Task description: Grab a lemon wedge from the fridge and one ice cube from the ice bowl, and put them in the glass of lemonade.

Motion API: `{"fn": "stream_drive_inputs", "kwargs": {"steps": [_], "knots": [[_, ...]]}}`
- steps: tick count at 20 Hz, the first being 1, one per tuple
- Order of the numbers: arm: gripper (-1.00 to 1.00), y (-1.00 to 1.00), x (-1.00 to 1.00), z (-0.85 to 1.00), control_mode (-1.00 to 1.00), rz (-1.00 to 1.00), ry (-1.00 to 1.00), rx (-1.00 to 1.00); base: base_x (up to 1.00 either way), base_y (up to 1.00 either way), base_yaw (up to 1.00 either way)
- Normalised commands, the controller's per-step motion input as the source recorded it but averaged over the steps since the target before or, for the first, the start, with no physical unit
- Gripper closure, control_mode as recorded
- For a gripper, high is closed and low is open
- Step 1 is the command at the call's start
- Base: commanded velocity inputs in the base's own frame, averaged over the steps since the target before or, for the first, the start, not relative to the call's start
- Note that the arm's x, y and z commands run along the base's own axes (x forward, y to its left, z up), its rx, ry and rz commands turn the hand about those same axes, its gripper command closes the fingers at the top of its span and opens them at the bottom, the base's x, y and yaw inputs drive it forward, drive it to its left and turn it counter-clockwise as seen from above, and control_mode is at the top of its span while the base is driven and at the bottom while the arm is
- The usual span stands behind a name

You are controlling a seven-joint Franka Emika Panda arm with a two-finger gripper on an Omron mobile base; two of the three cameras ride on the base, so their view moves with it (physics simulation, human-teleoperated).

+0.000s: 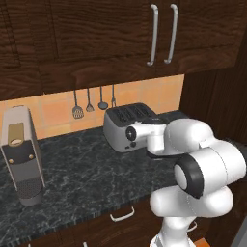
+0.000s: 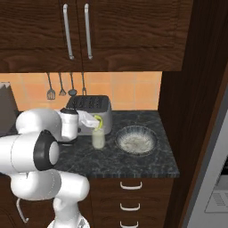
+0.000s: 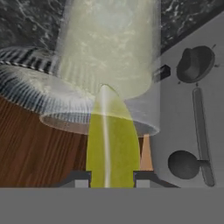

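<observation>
In the hand view my gripper (image 3: pixel 112 177) is shut on the lemon wedge (image 3: pixel 113 144), a bright yellow sliver between the two finger tips. The wedge points into the mouth of the glass of lemonade (image 3: pixel 109 43). From the right base view the gripper (image 2: pixel 95 121) holds the lemon wedge (image 2: pixel 97 120) just over the rim of the glass of lemonade (image 2: pixel 98 139), which stands on the dark counter in front of the toaster. The ice bowl (image 2: pixel 136 140) sits on the counter right of the glass. The grey fridge (image 2: pixel 213 178) shows at the far right.
A silver toaster (image 2: pixel 90 107) stands right behind the glass, close to the hand, and shows as the toaster (image 1: pixel 126 126) beyond the arm. A coffee machine (image 1: pixel 21 157) is at the counter's left. Utensils (image 1: pixel 89 103) hang on the tiled wall, under wood cabinets.
</observation>
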Motion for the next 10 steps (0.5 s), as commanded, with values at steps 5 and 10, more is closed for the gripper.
{"fn": "stream_drive_inputs", "kwargs": {"steps": [5,10], "knots": [[-1.00,-0.04,0.03,-0.15,-1.00,0.00,-0.04,0.00,0.00,0.00,0.00],[-1.00,0.02,-0.25,0.06,-1.00,0.00,-0.01,0.00,0.00,0.00,0.00]]}}
